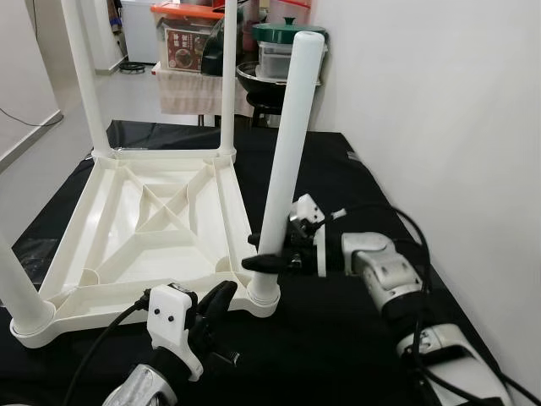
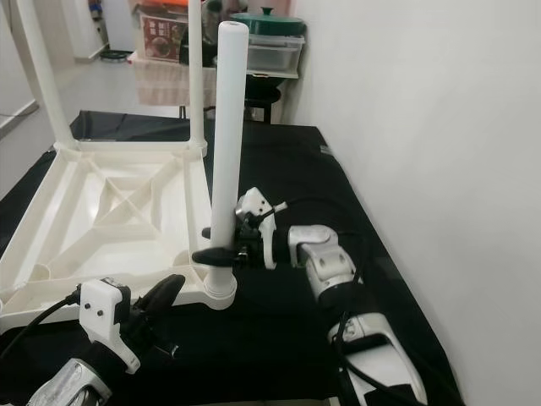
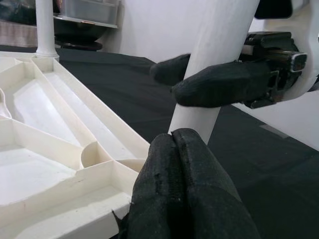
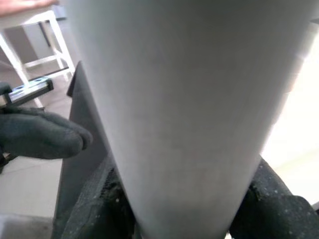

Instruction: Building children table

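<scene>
The white table top (image 1: 152,228) lies upside down on a black cloth. A white leg (image 1: 287,152) stands upright in its near right corner socket (image 1: 264,300). My right gripper (image 1: 269,264) is shut on this leg just above the socket, one finger (image 3: 219,89) on each side; the leg (image 4: 184,99) looms close in the right wrist view. My left gripper (image 1: 221,298) is shut with nothing in it. Its fingertips (image 3: 172,142) sit pressed together right by the leg's lower part, beside the socket.
Three more legs stand in the other corners: far left (image 1: 84,76), far right (image 1: 228,76), near left (image 1: 17,288). A white wall (image 1: 439,127) runs close along the right. Storage boxes (image 1: 190,34) and a green-lidded pot (image 1: 287,34) stand behind the black cloth (image 1: 338,338).
</scene>
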{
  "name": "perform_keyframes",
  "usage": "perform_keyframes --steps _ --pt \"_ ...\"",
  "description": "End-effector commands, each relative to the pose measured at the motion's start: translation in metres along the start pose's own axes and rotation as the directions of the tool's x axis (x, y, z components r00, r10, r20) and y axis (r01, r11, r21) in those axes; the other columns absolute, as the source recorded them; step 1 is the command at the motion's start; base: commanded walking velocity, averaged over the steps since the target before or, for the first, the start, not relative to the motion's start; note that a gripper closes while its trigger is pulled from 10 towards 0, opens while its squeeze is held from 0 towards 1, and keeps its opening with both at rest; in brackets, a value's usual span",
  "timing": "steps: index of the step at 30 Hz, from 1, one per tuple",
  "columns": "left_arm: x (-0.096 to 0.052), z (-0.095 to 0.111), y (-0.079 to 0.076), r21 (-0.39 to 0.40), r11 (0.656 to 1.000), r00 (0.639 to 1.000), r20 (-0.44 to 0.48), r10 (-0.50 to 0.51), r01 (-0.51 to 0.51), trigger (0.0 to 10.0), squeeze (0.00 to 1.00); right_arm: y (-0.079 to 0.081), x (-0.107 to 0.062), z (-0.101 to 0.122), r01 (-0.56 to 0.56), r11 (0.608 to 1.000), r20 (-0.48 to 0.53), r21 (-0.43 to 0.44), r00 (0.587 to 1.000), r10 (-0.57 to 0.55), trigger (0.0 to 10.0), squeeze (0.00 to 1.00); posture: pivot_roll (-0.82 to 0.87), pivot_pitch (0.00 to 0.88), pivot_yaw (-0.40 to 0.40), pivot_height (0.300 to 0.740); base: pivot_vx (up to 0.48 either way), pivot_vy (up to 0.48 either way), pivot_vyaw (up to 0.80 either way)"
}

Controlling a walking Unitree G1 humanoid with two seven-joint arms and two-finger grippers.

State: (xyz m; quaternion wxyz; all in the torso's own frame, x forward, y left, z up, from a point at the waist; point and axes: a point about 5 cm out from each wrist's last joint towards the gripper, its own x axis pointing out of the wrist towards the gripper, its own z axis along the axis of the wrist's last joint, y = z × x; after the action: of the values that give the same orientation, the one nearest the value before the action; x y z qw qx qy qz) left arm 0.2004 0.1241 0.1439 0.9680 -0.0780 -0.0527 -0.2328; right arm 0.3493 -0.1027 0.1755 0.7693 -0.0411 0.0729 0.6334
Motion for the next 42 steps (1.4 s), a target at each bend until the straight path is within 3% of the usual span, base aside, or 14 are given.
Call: perform_keyframes --steps 1,11,13,14,15,16,19,26,27,30,31,37,38,42 --pt "-0.001 -0.002 -0.001 -0.007 1.0 1.0 -0.004 0.0 0.0 7.7 0.0 0.0 -0.002 -0.003 -0.04 0.999 0.017 0.02 0.999 0.039 0.0 0.0 0.07 0.0 -0.126 0.74 0.0 0.0 0.0" --pt "-0.002 -0.001 0.0 -0.005 1.0 1.0 -0.006 0.002 -0.002 7.6 0.0 0.009 -0.007 -0.013 -0.04 0.999 0.02 0.005 0.999 0.04 0.0 0.0 0.06 0.0 -0.116 0.74 0.0 0.0 0.0" --pt "-0.003 0.0 0.0 -0.005 1.0 1.0 -0.005 0.002 -0.002 7.7 0.0 0.024 0.011 -0.038 0.196 0.98 -0.105 0.035 0.976 -0.192 0.0 0.0 0.06 0.0 -0.124 0.74 0.0 0.0 0.0" --pt "-0.003 0.0 0.0 -0.004 1.0 1.0 -0.005 0.002 -0.002 7.6 0.0 0.031 0.021 -0.05 0.386 0.921 -0.15 0.051 0.915 -0.375 0.0 0.0 0.06 0.0 -0.123 0.74 0.0 0.0 0.0" --pt "-0.004 0.001 0.001 -0.004 1.0 1.0 -0.005 0.002 -0.002 7.6 0.0 0.042 0.028 -0.061 0.641 0.758 -0.174 0.12 0.765 -0.62 0.0 0.0 0.05 0.0 -0.117 0.74 0.0 0.0 0.0" --pt "-0.004 0.001 0.001 -0.003 1.0 1.0 -0.005 0.002 -0.002 7.6 0.0 0.059 0.034 -0.071 0.718 0.679 -0.218 0.157 0.695 -0.685 0.0 0.0 0.06 0.0 -0.116 0.74 0.0 0.0 0.0" --pt "-0.004 0.0 0.003 -0.001 1.0 1.0 -0.01 0.003 -0.003 7.5 0.0 0.078 0.049 -0.066 0.673 0.739 -0.184 0.038 0.731 -0.657 0.0 0.0 0.05 0.0 -0.103 0.74 0.0 0.0 0.0" --pt "-0.002 -0.001 0.003 -0.005 1.0 1.0 -0.009 -0.007 0.007 7.8 0.0 0.047 0.034 -0.062 0.696 0.711 -0.167 0.099 0.716 -0.677 0.0 0.0 0.06 0.0 -0.118 0.74 0.0 0.0 0.0" --pt "-0.003 -0.001 0.003 -0.003 1.0 1.0 -0.01 0.003 -0.003 7.8 0.0 0.049 0.036 -0.061 0.705 0.702 -0.18 0.101 0.707 -0.684 10.0 0.0 0.06 0.0 -0.115 0.74 0.0 0.0 0.0" --pt "-0.003 -0.002 0.003 0.004 1.0 1.0 -0.01 0.008 -0.008 7.6 0.0 0.054 0.039 -0.049 0.687 0.708 -0.128 0.164 0.727 -0.675 10.0 0.0 0.06 0.0 -0.115 0.74 0.0 0.0 0.0" --pt "-0.003 -0.002 0.003 0.004 1.0 1.0 -0.01 0.007 -0.007 7.5 0.0 0.055 0.041 -0.045 0.658 0.733 -0.108 0.173 0.752 -0.65 10.0 1.0 0.06 0.0 -0.118 0.74 0.0 0.0 0.0" --pt "-0.003 -0.003 0.003 -0.003 1.0 1.0 -0.012 0.001 -0.001 7.6 0.0 0.051 0.037 -0.021 0.419 0.902 0.03 0.102 0.905 -0.424 10.0 1.0 0.06 0.0 -0.113 0.74 0.0 0.0 0.0" --pt "-0.003 -0.003 0.003 -0.005 1.0 1.0 -0.013 -0.001 0.0 7.7 0.0 0.048 0.031 -0.017 0.336 0.94 0.053 0.059 0.939 -0.339 10.0 0.09 0.06 0.0 -0.113 0.74 0.0 0.0 0.0" --pt "-0.002 -0.004 0.003 -0.007 1.0 1.0 -0.014 -0.003 0.003 7.7 0.0 0.04 0.016 -0.005 0.159 0.987 0.107 0.015 0.981 -0.159 10.0 0.0 0.06 0.0 -0.113 0.74 0.0 0.0 0.0"
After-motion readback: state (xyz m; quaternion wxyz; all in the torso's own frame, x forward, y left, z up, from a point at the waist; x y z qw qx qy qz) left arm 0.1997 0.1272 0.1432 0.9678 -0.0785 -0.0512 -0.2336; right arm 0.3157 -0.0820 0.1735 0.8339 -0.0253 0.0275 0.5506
